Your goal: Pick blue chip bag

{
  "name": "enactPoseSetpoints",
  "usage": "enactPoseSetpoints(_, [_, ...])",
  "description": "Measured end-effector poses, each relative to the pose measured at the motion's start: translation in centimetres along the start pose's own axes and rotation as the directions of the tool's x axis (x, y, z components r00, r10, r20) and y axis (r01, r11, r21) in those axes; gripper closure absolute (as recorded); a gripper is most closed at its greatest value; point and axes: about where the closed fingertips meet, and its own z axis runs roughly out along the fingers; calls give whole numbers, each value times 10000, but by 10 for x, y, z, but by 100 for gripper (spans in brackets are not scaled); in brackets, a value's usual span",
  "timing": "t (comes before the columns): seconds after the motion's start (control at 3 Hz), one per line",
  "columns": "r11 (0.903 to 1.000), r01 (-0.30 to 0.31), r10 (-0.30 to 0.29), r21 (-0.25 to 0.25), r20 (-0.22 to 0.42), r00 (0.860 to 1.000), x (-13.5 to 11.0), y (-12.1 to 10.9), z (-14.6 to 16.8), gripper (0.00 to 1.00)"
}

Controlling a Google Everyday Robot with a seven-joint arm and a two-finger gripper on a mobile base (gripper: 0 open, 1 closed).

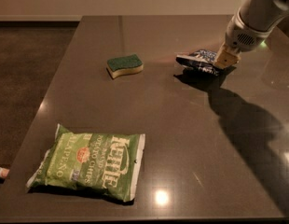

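Note:
The blue chip bag (197, 60), small, dark navy with white lettering, is at the far right of the dark table (172, 125). My gripper (223, 59) comes down from the upper right and is shut on the bag's right end. The bag hangs a little above the table, with its shadow showing beneath it. The white arm above the gripper runs out of the frame at the top right.
A green and yellow sponge (124, 65) lies left of the blue bag. A large light-green Kettle chip bag (88, 161) lies near the front left. The table's left edge (46, 97) drops to a dark floor. A small white object (1, 172) sits at the far left.

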Motion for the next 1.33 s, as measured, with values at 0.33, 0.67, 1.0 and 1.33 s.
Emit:
enactPoseSetpoints(0.33, [9953, 780, -843, 565, 1186, 9894, -47, 1, -47, 100])
enactPoseSetpoints(0.67, [9881, 1338, -1460, 756, 1893, 9710, -71, 9, -70, 100])
enactPoseSetpoints(1.0, [9792, 1746, -1962, 1033, 2619, 9449, -85, 16, -100, 100])
enactPoseSetpoints(1.33, [9705, 2094, -2372, 1198, 3170, 9183, -95, 26, -121, 100])
